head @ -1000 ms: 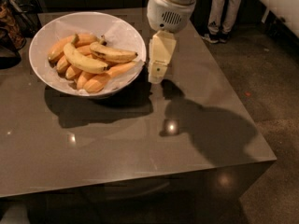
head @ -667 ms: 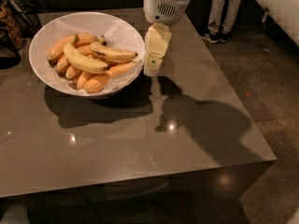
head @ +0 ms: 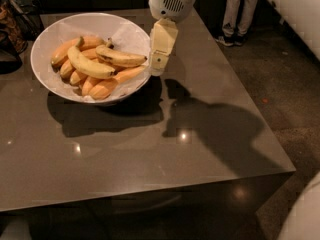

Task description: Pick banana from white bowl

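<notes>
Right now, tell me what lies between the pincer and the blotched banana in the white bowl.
In the camera view, only a sliver of the white bowl's right rim lies between the pincer, at the bowl's edge, and the banana's dark end.

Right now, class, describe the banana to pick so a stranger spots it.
On the grey table stands a white bowl of bananas. The banana lies on top, its tip pointing at the gripper beside the bowl's rim. Only it has dark blotches.

You get one camera, looking steeply down from above the near edge of the table [head: 150, 149], fairly close; the gripper [head: 157, 70] hangs at the rim of the bowl [head: 65, 26].
</notes>
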Action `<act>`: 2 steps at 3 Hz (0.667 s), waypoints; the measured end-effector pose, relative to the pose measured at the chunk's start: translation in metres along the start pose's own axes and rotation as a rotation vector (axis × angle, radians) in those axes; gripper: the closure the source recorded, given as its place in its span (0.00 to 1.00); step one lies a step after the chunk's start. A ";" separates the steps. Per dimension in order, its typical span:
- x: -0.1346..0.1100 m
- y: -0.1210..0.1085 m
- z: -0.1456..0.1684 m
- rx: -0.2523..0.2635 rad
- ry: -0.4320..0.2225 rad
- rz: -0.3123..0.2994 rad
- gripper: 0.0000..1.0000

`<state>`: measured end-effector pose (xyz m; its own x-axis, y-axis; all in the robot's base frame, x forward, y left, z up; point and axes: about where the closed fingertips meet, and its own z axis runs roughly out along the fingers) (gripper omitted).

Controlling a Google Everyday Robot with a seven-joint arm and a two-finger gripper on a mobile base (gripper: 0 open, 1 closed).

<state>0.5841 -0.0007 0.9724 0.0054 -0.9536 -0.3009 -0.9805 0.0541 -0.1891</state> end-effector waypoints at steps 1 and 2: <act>-0.010 -0.006 0.002 0.010 -0.018 0.025 0.00; -0.018 -0.012 0.005 0.007 -0.018 0.043 0.03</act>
<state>0.5971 0.0176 0.9754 -0.0335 -0.9448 -0.3259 -0.9785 0.0974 -0.1819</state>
